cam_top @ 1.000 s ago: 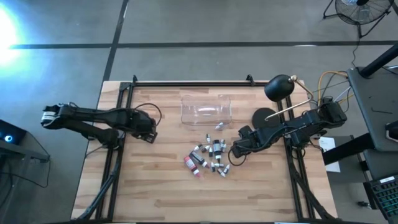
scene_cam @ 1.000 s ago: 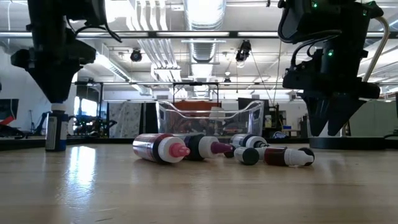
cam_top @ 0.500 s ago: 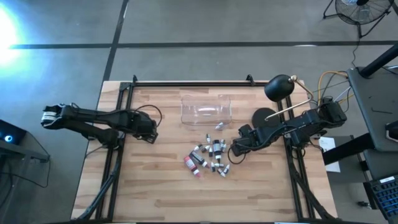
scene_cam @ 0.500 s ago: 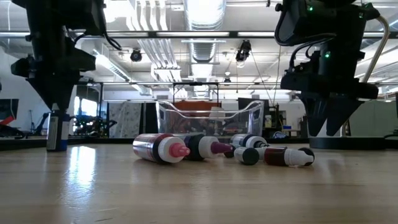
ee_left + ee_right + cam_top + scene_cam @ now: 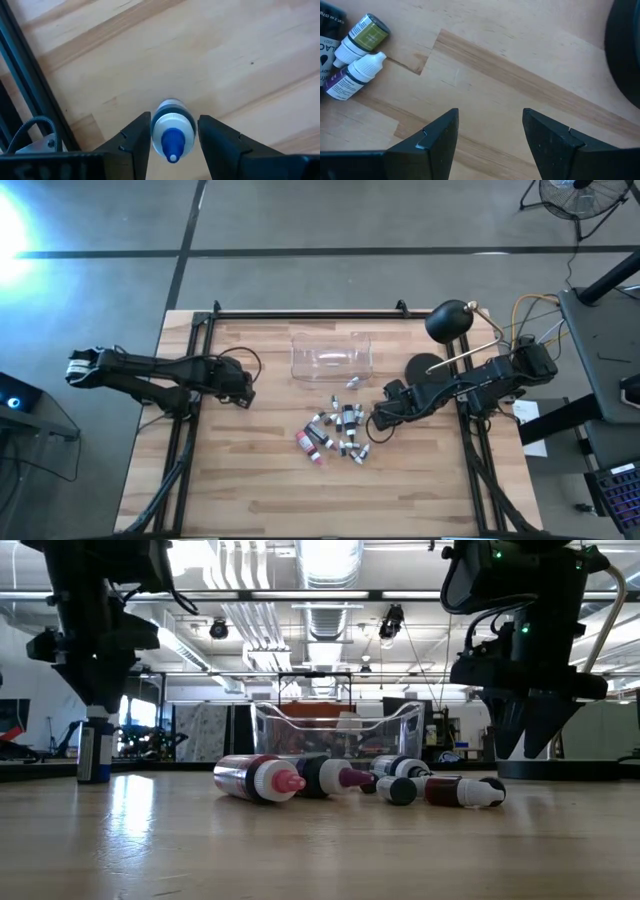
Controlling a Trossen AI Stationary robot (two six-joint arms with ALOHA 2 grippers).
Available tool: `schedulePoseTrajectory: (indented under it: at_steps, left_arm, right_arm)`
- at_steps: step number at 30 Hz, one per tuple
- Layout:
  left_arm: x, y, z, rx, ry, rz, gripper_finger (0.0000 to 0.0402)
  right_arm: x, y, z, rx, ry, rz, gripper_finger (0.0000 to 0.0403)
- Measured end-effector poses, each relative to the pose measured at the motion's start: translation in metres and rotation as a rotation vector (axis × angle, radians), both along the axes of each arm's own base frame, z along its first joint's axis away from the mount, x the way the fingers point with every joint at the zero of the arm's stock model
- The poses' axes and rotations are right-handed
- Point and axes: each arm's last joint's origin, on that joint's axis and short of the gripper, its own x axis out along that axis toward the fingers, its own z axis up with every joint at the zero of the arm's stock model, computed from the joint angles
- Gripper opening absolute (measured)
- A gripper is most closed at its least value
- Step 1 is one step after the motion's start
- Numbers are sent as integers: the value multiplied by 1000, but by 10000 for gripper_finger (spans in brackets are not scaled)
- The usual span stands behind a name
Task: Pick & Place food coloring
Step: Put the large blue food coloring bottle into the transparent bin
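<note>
Left end effector [image 5: 175, 119] higher, astride bottle [image 5: 172, 134]

High view: set well above, aimed straight down; the whole wooden table [image 5: 250, 480] and both arms are taken in.
Low view: placed at tabletop height, aimed level across the table into the room behind.
Left wrist view: held close over an upright blue-tipped bottle [image 5: 172, 132].
Right wrist view: held close over bare wood.
Shared: the bottle cluster [image 5: 335, 432] and the clear box [image 5: 335, 730] are seen by high and low views.
</note>
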Motion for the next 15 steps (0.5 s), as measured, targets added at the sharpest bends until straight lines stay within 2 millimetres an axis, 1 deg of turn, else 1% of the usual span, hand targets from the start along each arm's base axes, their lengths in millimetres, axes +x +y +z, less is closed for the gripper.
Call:
schedulePoseTrajectory:
  at_steps: [5,15]
  left_arm:
    - [-1,-1,-2,-27,18,-14,138]
    - [-3,-1,-7,-24,32,-19,133]
  right_arm:
    - [0,0,0,0,-1,-3,215]
    - [0,0,0,0,-2,-5,215]
